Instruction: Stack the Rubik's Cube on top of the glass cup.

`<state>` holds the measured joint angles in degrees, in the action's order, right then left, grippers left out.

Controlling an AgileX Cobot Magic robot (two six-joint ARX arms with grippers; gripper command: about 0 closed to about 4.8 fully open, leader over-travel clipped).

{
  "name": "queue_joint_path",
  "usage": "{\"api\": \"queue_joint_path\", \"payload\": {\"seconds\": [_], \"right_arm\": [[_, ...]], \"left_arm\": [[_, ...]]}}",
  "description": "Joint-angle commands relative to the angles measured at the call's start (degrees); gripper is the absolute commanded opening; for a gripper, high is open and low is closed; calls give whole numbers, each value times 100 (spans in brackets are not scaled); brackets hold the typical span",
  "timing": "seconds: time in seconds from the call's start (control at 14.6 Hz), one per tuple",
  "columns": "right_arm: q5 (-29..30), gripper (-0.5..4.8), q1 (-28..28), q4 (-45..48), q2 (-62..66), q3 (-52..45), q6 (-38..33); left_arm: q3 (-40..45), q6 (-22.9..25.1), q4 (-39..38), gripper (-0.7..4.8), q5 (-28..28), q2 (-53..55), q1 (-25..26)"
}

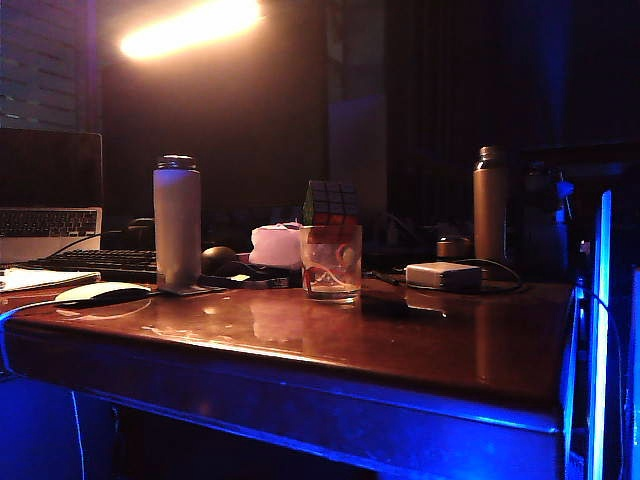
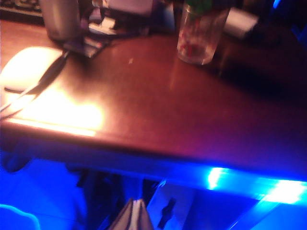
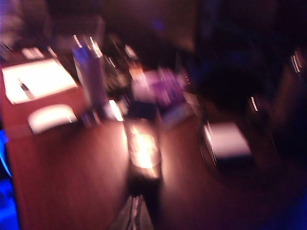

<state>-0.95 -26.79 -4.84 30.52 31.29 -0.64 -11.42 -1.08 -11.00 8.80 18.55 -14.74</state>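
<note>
Both grippers are pinched shut and hold nothing: left gripper [image 2: 135, 211] higher than the table [image 1: 420, 350] edge, right gripper [image 3: 134, 211] higher still. Rubik's Cube [image 1: 331, 203] sits on the glass cup [image 1: 331, 262]. Pull away slowly, no bumps.

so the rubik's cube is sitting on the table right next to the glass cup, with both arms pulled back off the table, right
Not quite. The exterior view shows the Rubik's Cube resting on top of the glass cup, not on the table beside it. The rest holds: neither arm is over the table there, and the left claw and right claw hang back.
</note>
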Motion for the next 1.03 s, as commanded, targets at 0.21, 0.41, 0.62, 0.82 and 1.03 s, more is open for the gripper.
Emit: {"api": "queue_joint_path", "payload": {"seconds": [0.21, 0.41, 0.62, 0.82, 1.03], "right_arm": [[-199, -1, 2, -122, -1458, -1377, -275], [-758, -1, 2, -136, -2118, -2133, -284], [-839, -1, 0, -146, -2577, -2793, -396], [-841, -1, 2, -511, -2769, -3016, -686], [-839, -1, 2, -634, -2761, -3016, -651]], "left_arm": [[470, 111, 374, -6, -260, -7, -2], [815, 109, 437, -6, -284, -7, -2], [1064, 109, 675, -6, -358, -7, -2], [1108, 109, 767, -6, -367, -7, -2], [1108, 109, 774, -5, -365, -7, -2]]}}
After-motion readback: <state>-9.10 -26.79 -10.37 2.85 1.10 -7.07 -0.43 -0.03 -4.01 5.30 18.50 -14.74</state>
